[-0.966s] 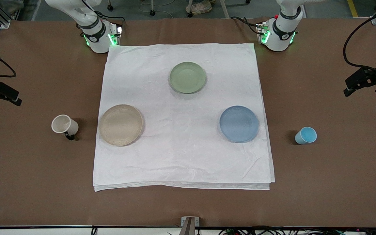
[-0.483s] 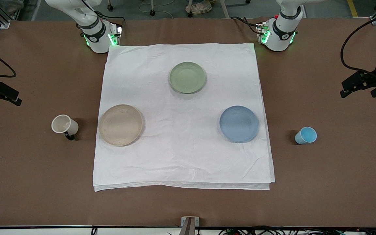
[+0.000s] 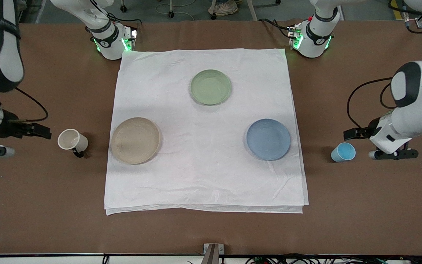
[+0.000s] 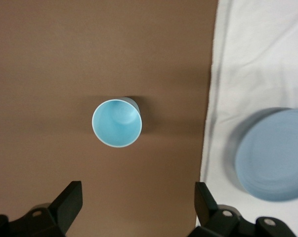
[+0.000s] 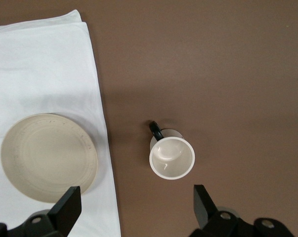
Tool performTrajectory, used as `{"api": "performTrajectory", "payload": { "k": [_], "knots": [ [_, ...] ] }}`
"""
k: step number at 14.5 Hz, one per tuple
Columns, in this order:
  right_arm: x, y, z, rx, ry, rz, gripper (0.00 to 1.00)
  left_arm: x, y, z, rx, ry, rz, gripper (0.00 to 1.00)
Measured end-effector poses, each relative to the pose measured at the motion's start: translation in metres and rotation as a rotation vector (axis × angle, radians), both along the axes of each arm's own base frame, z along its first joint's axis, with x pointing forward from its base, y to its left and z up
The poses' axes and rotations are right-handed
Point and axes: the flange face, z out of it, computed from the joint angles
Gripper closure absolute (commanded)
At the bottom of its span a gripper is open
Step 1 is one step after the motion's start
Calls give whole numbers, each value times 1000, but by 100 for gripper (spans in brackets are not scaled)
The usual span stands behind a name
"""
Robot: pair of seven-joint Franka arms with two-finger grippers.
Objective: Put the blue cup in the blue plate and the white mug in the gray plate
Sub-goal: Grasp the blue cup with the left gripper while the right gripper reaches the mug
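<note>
Both arms are wearing glossy white shells with black joint bands, and green lights are glowing at their bases. Black cables are looping off the wrists. The left gripper (image 4: pixel 137 210) and right gripper (image 5: pixel 137 210) are showing black, wedge-shaped fingers with small screws.

You have three round shallow plates, one dusty-blue (image 3: pixel 268 139), one beige-tan (image 3: pixel 135 140), one pale green (image 3: pixel 210 87), one light-blue handleless cup (image 3: pixel 343 152), one off-white dark-handled mug (image 3: pixel 72 141), one white cloth (image 3: pixel 205 176), two grippers, left (image 3: pixel 379 143) and right (image 3: pixel 18 139).
</note>
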Motion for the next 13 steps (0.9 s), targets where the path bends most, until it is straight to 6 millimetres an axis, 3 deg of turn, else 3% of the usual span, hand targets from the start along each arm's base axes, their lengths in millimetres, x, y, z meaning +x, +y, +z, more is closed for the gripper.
{"api": "performTrajectory", "payload": {
  "k": [2,5,13],
  "knots": [
    [15,0,-55,-1,47,69,0,6,2,-44,27,14,14,0],
    [29,-5,-118,10,86,222,0,13,3,-88,29,20,29,4],
    [28,-43,-242,82,115,389,0,12,4,-131,22,7,54,52]
  ]
}}
